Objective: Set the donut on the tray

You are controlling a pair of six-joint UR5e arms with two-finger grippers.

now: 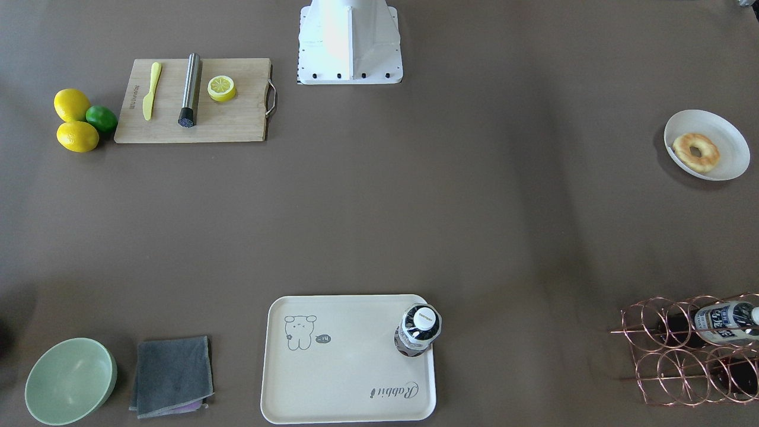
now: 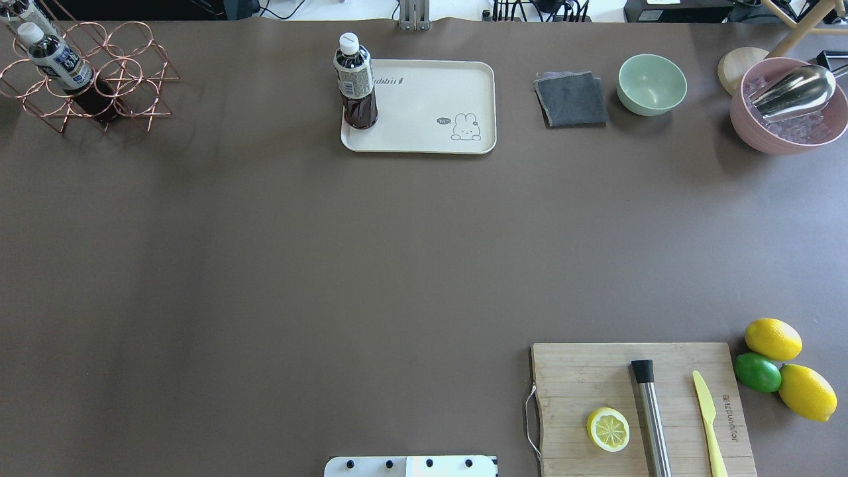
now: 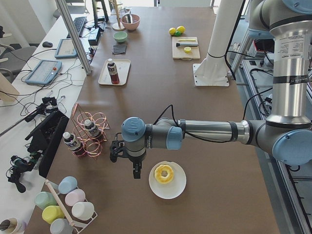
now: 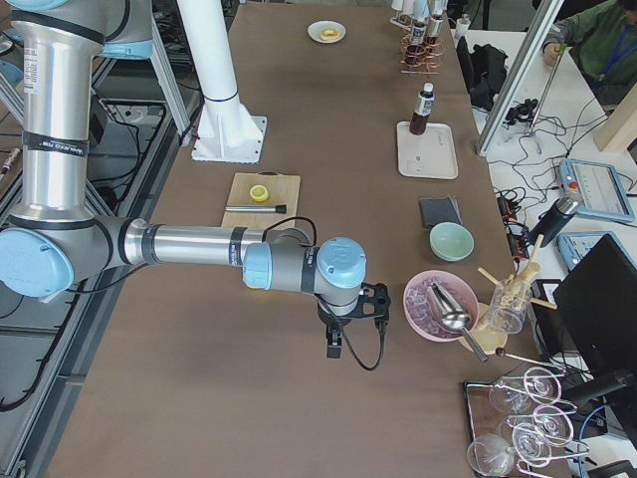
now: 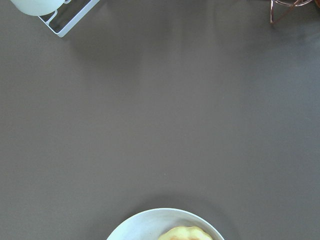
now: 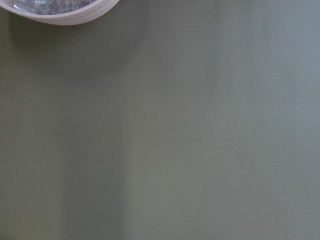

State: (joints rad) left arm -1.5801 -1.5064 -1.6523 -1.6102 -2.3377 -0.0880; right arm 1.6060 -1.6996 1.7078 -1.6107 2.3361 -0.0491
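Donut (image 3: 164, 173) flat on white plate (image 3: 171, 191) just beside my left gripper (image 3: 137, 173), hole facing up, round, no long axis, tray (image 1: 356, 367) well apart, I cannot tell whether jaws of left gripper or right gripper (image 4: 334, 351) are spread.

You'll find the golden-yellow ring donut (image 1: 682, 147), browned on top, lying flat with its small hole upward on a round white plate (image 1: 726, 139). It is near the bench's end on the robot's left, closer to the robot's long edge than to yours. The large cream rectangular tray (image 1: 356, 367) with rounded corners lies flat close to your long edge, about mid-length, showing a grey cartoon animal and "Rabbit" script. Donut and tray are well apart.
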